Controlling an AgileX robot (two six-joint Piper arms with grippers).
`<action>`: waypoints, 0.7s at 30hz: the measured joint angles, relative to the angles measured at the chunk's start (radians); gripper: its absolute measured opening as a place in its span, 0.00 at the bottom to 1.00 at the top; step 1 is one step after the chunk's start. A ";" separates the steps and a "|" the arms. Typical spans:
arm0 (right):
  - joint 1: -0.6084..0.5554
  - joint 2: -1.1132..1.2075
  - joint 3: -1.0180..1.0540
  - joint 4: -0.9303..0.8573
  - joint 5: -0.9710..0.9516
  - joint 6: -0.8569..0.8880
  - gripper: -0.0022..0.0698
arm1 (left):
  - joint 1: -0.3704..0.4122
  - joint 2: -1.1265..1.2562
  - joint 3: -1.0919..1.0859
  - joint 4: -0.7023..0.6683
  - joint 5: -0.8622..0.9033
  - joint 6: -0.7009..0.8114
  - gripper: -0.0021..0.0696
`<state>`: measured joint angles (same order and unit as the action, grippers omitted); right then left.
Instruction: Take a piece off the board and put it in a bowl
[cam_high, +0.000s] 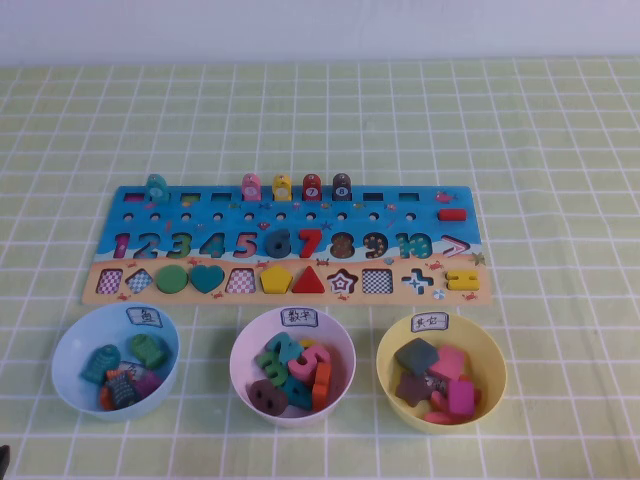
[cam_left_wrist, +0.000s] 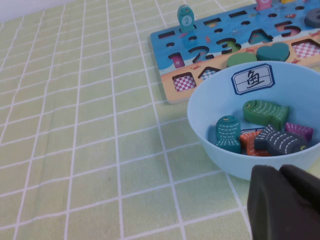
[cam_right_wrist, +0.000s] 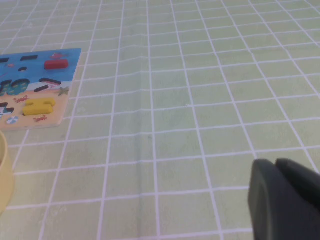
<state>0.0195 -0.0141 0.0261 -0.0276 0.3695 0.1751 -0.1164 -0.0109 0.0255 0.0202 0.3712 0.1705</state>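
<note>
The teal piece (cam_high: 156, 186) stands upright at the far left of the board's (cam_high: 425, 214) back row. It also shows in the left wrist view (cam_left_wrist: 185, 17), with a pale round mark on its face. The light blue bowl (cam_high: 68, 398) sits in front of the board's left end and holds several fish pieces. My left gripper (cam_left_wrist: 279, 171) is shut and empty, low beside the near side of that bowl (cam_left_wrist: 215, 150). My right gripper (cam_right_wrist: 275, 163) is shut and empty over bare cloth, to the right of the board (cam_right_wrist: 67, 95). Only a sliver of my left gripper shows in the high view.
A pale pink bowl (cam_high: 240, 385) with number pieces and a yellow bowl (cam_high: 392, 385) with shape pieces stand in front of the board. Pink, yellow, red and dark blocks (cam_high: 296, 186) stand on the board's back row. A green checked cloth (cam_high: 560, 150) covers the table.
</note>
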 joint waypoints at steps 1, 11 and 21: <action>0.000 0.000 0.000 0.000 0.000 0.000 0.01 | 0.000 0.000 0.000 0.000 0.000 0.000 0.02; 0.000 0.000 0.000 0.000 0.000 0.000 0.01 | 0.000 0.000 0.000 0.002 0.000 0.000 0.02; 0.000 0.000 0.000 0.000 0.000 0.000 0.01 | 0.000 0.000 0.000 0.131 0.001 0.000 0.02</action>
<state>0.0195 -0.0141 0.0261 -0.0276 0.3695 0.1751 -0.1164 -0.0109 0.0255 0.1508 0.3719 0.1705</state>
